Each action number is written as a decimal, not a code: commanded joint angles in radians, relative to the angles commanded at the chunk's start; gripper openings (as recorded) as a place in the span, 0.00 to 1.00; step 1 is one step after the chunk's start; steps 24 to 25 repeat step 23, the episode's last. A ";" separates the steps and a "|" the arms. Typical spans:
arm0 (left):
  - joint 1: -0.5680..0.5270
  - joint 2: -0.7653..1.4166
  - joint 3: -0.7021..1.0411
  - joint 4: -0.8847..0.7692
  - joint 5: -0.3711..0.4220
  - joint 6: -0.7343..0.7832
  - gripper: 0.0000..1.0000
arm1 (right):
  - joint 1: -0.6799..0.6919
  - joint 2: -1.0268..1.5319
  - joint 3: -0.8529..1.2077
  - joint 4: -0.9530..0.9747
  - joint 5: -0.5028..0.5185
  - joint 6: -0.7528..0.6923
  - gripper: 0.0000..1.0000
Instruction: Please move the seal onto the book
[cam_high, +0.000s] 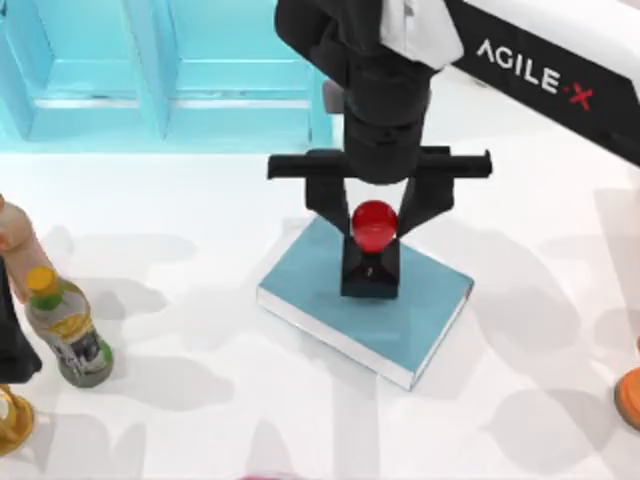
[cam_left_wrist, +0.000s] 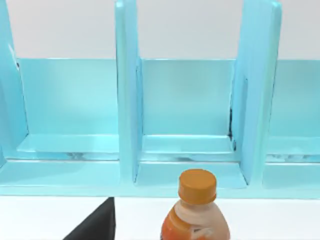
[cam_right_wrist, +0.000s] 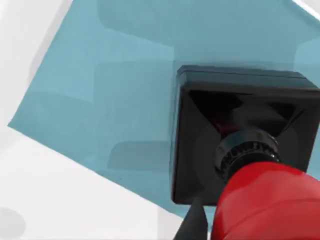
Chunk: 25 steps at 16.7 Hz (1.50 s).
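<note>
Left arm parked at bench left edge, its wrist camera facing the light-blue shelf unit (cam_left_wrist: 150, 125) with an orange-capped bottle (cam_left_wrist: 196, 210) just in front of it; can't tell the left tool's state.

Bench left: a green-label bottle with yellow cap (cam_high: 68, 330) stands well apart from the work zone.

Centre: book (cam_high: 425, 330) lies flat, rotated diagonally on the bench (cam_high: 180, 220), teal cover up. Seal (cam_high: 370, 262) stands upright on the cover, black base fully inside the cover edges, nearer the far corner. In the right wrist view the seal's base (cam_right_wrist: 200, 130) sits flush on the book (cam_right_wrist: 110, 90).

Right tool (cam_high: 377, 215) hangs directly above the seal, fingers spread either side of the red ball knob; they look opened wider than the knob, holding nothing, though contact is hard to rule out.

Handling, my read: seal is small, rigid, light, steady on a broad base. Glossy knob likely slippery; the neck under the ball or the blocky body gives a surer grip.

Clearance: open room straight up. Book's edge close to seal only on the far side. Bench right side mostly free, an orange object (cam_high: 630, 395) at its edge.
</note>
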<state>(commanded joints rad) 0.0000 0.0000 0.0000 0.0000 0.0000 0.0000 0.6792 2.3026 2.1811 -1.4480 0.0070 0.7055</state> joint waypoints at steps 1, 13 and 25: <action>0.000 0.000 0.000 0.000 0.000 0.000 1.00 | 0.000 0.000 0.000 0.000 0.000 0.000 0.75; 0.000 0.000 0.000 0.000 0.000 0.000 1.00 | -0.001 0.000 0.000 0.000 0.000 0.000 1.00; 0.000 0.000 0.000 0.000 0.000 0.000 1.00 | -0.002 0.037 0.183 -0.147 0.000 -0.001 1.00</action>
